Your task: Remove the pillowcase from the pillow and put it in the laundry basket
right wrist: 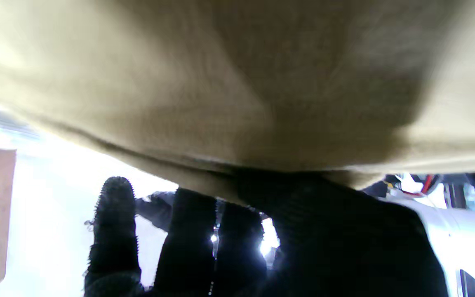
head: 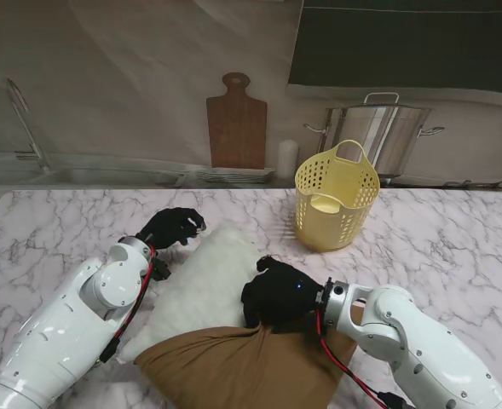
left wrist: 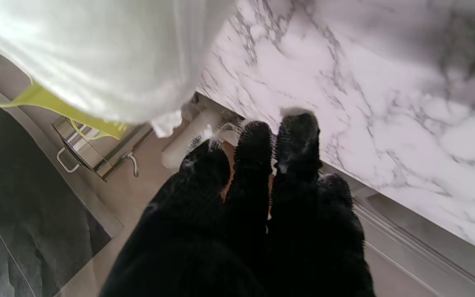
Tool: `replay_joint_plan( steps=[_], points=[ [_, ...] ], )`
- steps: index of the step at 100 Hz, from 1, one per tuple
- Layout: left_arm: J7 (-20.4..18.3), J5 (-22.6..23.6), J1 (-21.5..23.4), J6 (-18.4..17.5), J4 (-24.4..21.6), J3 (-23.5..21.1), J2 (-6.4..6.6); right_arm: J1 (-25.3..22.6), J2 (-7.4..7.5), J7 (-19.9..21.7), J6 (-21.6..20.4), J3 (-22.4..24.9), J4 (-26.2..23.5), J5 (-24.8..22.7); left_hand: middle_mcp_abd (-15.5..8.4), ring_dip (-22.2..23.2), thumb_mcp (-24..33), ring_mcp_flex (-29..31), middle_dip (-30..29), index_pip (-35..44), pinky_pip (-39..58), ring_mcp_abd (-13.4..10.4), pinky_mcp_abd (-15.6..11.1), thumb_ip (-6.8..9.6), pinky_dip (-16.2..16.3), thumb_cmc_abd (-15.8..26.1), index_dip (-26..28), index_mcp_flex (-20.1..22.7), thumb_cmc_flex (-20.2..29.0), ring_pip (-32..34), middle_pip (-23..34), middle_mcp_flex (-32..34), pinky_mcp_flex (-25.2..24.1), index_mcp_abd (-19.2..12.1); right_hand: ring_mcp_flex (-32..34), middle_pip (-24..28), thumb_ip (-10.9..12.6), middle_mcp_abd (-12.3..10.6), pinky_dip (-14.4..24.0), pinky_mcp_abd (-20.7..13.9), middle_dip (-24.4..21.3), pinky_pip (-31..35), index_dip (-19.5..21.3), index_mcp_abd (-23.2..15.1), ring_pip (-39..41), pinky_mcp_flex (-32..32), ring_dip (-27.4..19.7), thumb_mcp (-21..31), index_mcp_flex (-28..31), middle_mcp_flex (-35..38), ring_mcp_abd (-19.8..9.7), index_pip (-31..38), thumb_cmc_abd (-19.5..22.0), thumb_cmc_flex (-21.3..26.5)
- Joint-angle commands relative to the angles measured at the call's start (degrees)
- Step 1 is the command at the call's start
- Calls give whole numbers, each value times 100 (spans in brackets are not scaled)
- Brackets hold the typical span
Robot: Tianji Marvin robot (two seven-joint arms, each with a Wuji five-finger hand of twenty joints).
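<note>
Right hand (head: 276, 296): black-gloved, clenched on the bunched edge of the pillowcase where the brown cloth meets the bare pillow; in the right wrist view the cloth folds over the fingers (right wrist: 114, 214), which press into it.
Left hand (head: 172, 227): black-gloved, at the far left corner of the pillow, fingers curled together; in the left wrist view the fingers (left wrist: 256, 148) lie side by side with the white corner just beside them; I cannot tell whether they pinch it.
Pillowcase (head: 233, 366): brown cloth, gathered on the end of the pillow nearest to me, covering only that part.
Pillow (head: 204, 277): white, lying slantwise on the desk between the two hands, its farther half bare.
Laundry basket (head: 337, 198): pale yellow, perforated wall, loop handles, standing upright on the desk farther from me and to the right of the pillow, apart from it.
Desk (head: 54, 230): white marble pattern with grey veins.
Behind the desk: a wooden cutting board (head: 236, 123) leaning on the wall, and a steel pot (head: 387, 132) behind the basket.
</note>
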Motion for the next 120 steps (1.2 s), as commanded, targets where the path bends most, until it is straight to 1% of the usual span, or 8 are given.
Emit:
replay_joint_plan(
  steps=[1, 19, 33, 46, 53, 81, 97, 120],
  points=[
    [-9, 18, 61, -4, -42, -67, 35, 13, 82, -287, 41, 90, 166, -377, -26, 83, 232, 78, 80, 223, 8491, -140, -227, 105, 64, 263, 158, 113, 403, 116, 88, -43, -5, -125, -158, -229, -6, -168, -78, -25, -225, -75, 563, -450, -125, -48, -149, 383, 1031, -17, -202, 1167, 284, 332],
    [-86, 242, 257, -82, -80, -256, 108, 162, 204, -1169, 301, 216, 316, -1289, -23, 80, 239, 86, 75, 220, 8505, -132, -216, 105, 61, 246, 154, 126, 402, 127, 93, -33, 3, -109, -131, -188, 3, -331, -62, -108, -350, -2, 687, -335, -93, -28, -127, 268, 705, 71, -285, 1081, 509, 262],
    [-303, 410, 381, -15, -127, -342, 185, 132, 203, -1106, 433, 266, 311, -1289, 80, 56, 309, 15, 40, 169, 8474, -58, -113, 108, 49, 246, 123, 121, 402, 79, 44, -83, -97, -25, -1, -207, 56, -479, -110, -75, -561, 61, 1050, -123, -99, -41, -89, -129, -706, 244, -291, 910, 575, 205],
    [-368, 668, 532, 21, -342, -402, 237, 177, 193, -1033, 474, 97, 406, -1188, 282, -369, -734, -1208, -969, -869, 7552, 442, 573, 133, -40, 644, -324, -446, 401, -968, -361, -1287, -1444, 250, 350, -1, 93, -588, -167, -51, -363, 107, 1291, -198, -11, 18, 234, -418, -1597, 655, -366, 907, 509, 143],
    [-239, 721, 703, -193, -575, -499, 226, 228, 177, -989, 519, -4, 481, -1083, 371, -609, -1081, -1956, -2035, -1677, 6962, 510, 782, 150, -6, 837, -564, -816, 93, -1430, -610, -2145, -2188, 318, 473, 156, 115, -587, -195, -27, -182, 129, 1016, -193, 2, 25, 436, -523, -1737, 784, -398, 711, 482, 89],
    [-157, 699, 1407, -1286, -1722, -880, 254, 345, 131, -789, 806, -133, 632, -826, 315, -1046, -1156, -2708, -2477, -2517, 5895, 425, 817, 100, -289, 1217, -628, -1003, -621, -1994, -1054, -2746, -2780, 413, 528, 235, 205, -459, -174, 53, 47, 167, -696, 365, 60, 12, 351, -816, -2163, 777, -405, -463, 433, -418],
    [-1056, -133, 1417, -1630, -1731, -622, 376, 325, 117, -774, 952, -137, 632, -788, 185, -1293, -1172, -2745, -2687, -2788, 5615, 347, 668, 96, -444, 1341, -928, -1043, -801, -2187, -1161, -2719, -2747, 350, 472, 106, 203, -439, -177, 101, -49, 115, -747, 526, 85, -37, 332, -737, -2149, 695, -345, -532, 552, -242],
    [-2221, -951, 845, -1044, -1071, 29, 524, 31, 106, -739, 1020, 116, 465, -770, 152, -1270, -1119, -2321, -2398, -1741, 5778, 341, 631, 83, -432, 971, -196, -134, -163, -2022, -716, -1665, -2548, 442, 428, 35, 277, -365, -157, 123, -96, 67, -906, 589, 50, -71, 185, -1061, -2304, 594, -312, -450, 662, -655]
  ],
)
